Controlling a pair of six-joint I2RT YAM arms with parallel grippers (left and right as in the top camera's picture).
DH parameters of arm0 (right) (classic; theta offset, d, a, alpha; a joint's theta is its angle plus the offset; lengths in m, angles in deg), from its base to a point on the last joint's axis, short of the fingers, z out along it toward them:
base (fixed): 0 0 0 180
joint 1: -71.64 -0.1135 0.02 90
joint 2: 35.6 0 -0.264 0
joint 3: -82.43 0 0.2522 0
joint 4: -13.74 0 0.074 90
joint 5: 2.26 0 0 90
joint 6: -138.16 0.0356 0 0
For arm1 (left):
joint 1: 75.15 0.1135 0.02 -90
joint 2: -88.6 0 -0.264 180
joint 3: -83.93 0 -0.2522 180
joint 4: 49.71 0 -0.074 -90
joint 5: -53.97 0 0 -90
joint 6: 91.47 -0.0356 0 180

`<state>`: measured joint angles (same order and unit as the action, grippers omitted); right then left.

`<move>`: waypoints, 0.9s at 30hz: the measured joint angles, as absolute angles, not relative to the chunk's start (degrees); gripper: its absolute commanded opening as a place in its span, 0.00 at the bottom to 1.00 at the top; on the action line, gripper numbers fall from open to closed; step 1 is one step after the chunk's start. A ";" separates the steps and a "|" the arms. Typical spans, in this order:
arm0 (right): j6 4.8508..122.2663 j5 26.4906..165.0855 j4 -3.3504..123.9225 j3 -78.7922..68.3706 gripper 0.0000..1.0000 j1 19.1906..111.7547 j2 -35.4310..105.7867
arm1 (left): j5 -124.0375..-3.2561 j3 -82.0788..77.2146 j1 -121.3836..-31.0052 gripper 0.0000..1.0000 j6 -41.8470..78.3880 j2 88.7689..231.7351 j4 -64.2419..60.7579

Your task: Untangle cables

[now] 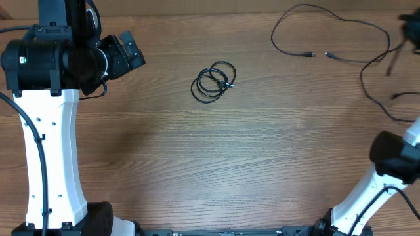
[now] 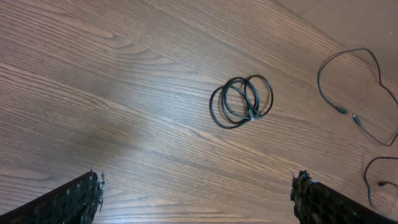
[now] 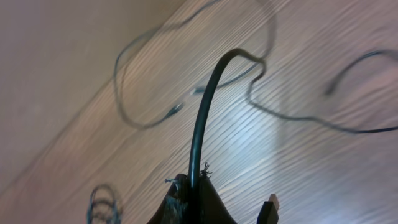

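Observation:
A coiled bundle of cables point(image 1: 213, 81) lies on the table a little past its middle, also seen in the left wrist view as tight black loops point(image 2: 242, 101). A loose cable point(image 1: 308, 29) curves across the far right, its plug ends nearly meeting. My left gripper point(image 1: 128, 52) hangs at the far left, open, with fingers point(image 2: 74, 202) wide apart over bare wood, well short of the coil. My right gripper point(image 3: 194, 186) is shut on a black cable point(image 3: 202, 118) that rises from its jaws; a plug end point(image 3: 270, 208) dangles beside it. It sits at the far right edge point(image 1: 410, 36).
The wooden table point(image 1: 262, 164) ends close behind the loose cables, with a pale surface beyond the edge point(image 3: 56, 56). More black strands point(image 1: 377, 98) trail along the right side. The white arm columns point(image 1: 49, 157) stand at the near left and near right.

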<state>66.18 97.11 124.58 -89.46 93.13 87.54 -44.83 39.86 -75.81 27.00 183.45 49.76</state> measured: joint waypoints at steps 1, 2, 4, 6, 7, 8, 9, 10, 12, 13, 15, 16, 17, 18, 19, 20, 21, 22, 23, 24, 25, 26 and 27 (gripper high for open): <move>66.14 97.90 124.53 -89.37 0.04 91.95 88.02 | -44.83 39.86 -75.81 1.00 27.00 183.45 49.79; 66.18 98.57 124.53 -89.17 0.04 90.86 88.34 | -44.83 39.86 -75.81 1.00 27.00 183.45 49.79; 66.18 99.80 124.56 -88.69 0.04 88.78 88.65 | -44.83 39.86 -75.81 0.99 27.00 183.45 50.03; 66.16 100.56 124.45 -88.21 0.04 86.64 88.67 | -44.83 39.86 -75.81 1.00 27.02 183.45 50.18; 66.16 100.87 124.43 -88.06 0.04 85.77 88.67 | -44.83 39.86 -75.81 1.00 27.02 183.45 50.18; 66.16 101.00 124.34 -87.82 0.04 84.89 88.67 | -44.81 39.86 -75.81 1.00 27.00 183.45 50.18; 66.16 101.20 124.27 -87.32 0.04 83.87 88.67 | -44.81 39.86 -75.81 0.99 27.00 183.45 50.16; 66.14 101.35 124.08 -86.46 0.04 82.73 88.67 | -44.83 39.86 -75.81 1.00 27.00 183.45 50.18; 66.14 101.57 123.99 -85.04 0.04 81.44 88.67 | -44.83 39.86 -75.81 1.00 27.00 183.45 50.16; 66.12 101.94 123.94 -84.04 0.04 80.67 88.67 | -44.83 39.86 -75.81 1.00 27.00 183.45 50.16; 65.90 103.08 123.53 -81.76 0.04 79.17 88.65 | -44.81 39.86 -75.81 1.00 27.02 183.45 50.14; 65.63 104.15 123.09 -80.56 0.04 78.44 88.67 | -44.83 39.86 -75.81 1.00 27.00 183.45 50.11; 65.15 105.50 122.68 -79.29 0.04 77.68 88.67 | -44.83 39.86 -75.81 0.99 27.00 183.45 50.05; 64.65 106.84 122.33 -78.18 0.04 77.02 88.67 | -44.83 39.86 -75.81 0.99 27.00 183.45 49.98; 64.10 108.26 121.85 -77.07 0.04 76.35 88.67 | -44.81 39.86 -75.81 1.00 27.00 183.45 49.92; 63.25 109.74 121.26 -75.84 0.03 75.60 88.67 | -44.81 39.86 -75.81 1.00 27.02 183.45 49.92; 62.71 110.75 120.80 -75.05 0.04 75.01 88.67 | -44.81 39.86 -75.81 0.99 27.00 183.45 49.90; 62.07 111.82 119.88 -73.98 0.04 74.23 88.67 | -44.83 39.86 -75.81 1.00 27.00 183.45 49.83; 61.72 112.50 119.20 -73.26 0.04 73.66 88.67 | -44.81 39.86 -75.81 0.99 27.00 183.45 49.81; 61.39 113.15 118.68 -72.65 0.04 73.16 88.67 | -44.78 39.86 -75.81 0.99 27.02 183.45 49.76; 60.89 113.85 118.37 -72.04 0.04 72.61 88.67 | -44.76 39.86 -75.81 1.00 27.00 183.45 49.76; 60.04 114.79 118.15 -71.47 0.04 72.19 88.67 | -44.57 39.86 -75.81 0.99 27.00 183.45 49.76; 59.23 115.69 118.15 -71.32 0.04 71.89 88.69 | -44.37 39.86 -75.81 1.00 27.02 183.45 49.76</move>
<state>59.23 115.69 118.15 -71.32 71.89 88.69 -44.37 39.86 -75.81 27.02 183.45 49.76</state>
